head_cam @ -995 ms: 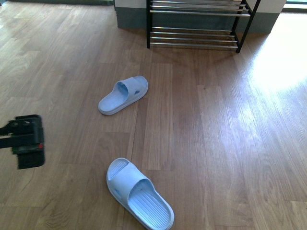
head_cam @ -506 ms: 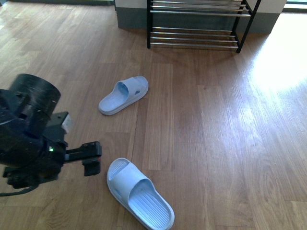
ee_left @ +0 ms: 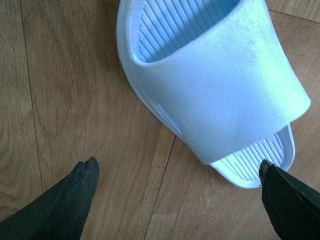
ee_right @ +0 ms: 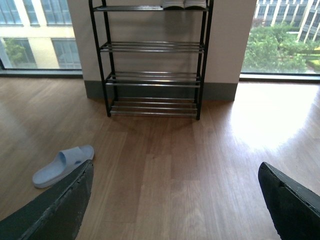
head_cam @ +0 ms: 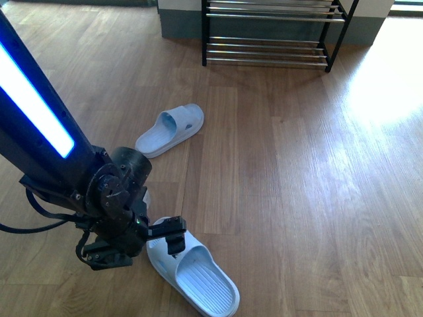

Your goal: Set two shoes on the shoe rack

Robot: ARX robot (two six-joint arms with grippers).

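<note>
A: What is shown, from the largest thing down?
B: A wood floor (head_cam: pixel 297 165) is shown, with the rack (ee_right: pixel 152 47) stood well ahead of the right claw (ee_right: pixel 175 167). White-soled shoes (ee_right: pixel 182 4) are seen on its top tier.
A: And the slippers?
B: The far slipper (head_cam: pixel 170 130) is laid well ahead of the left claw (ee_left: pixel 177 164). The near slipper (ee_left: pixel 215 75) is under one of that claw's fingers, contact not discernible.
A: How are the claws held?
B: Both are spread wide; nothing is pinched.
</note>
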